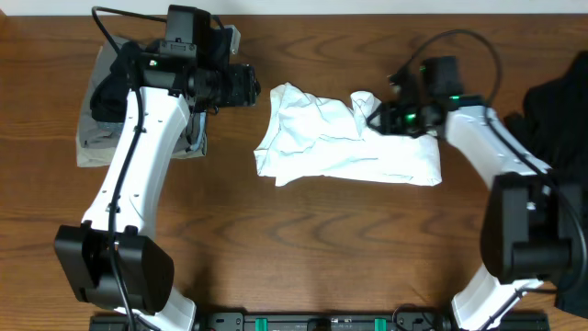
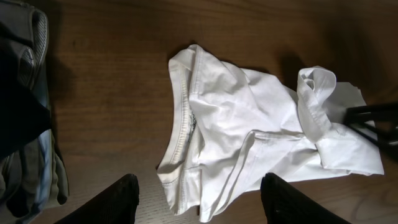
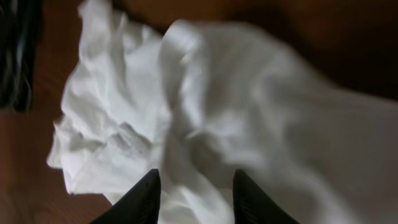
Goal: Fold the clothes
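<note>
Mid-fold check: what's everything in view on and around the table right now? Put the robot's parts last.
T-shirt: one, white, crumpled at the table's middle.
Grey garment: one, grey-khaki, far left of the table, something dark lying on it.
Black garment: one, black, at the right edge.
Table: one, brown wood, under everything.
Arms: two, white and black, left arm and right arm, one at each side.
Left tool: one, black, open and empty, by the T-shirt's left end.
Right tool: one, black, fingers apart over the T-shirt's right part.
</note>
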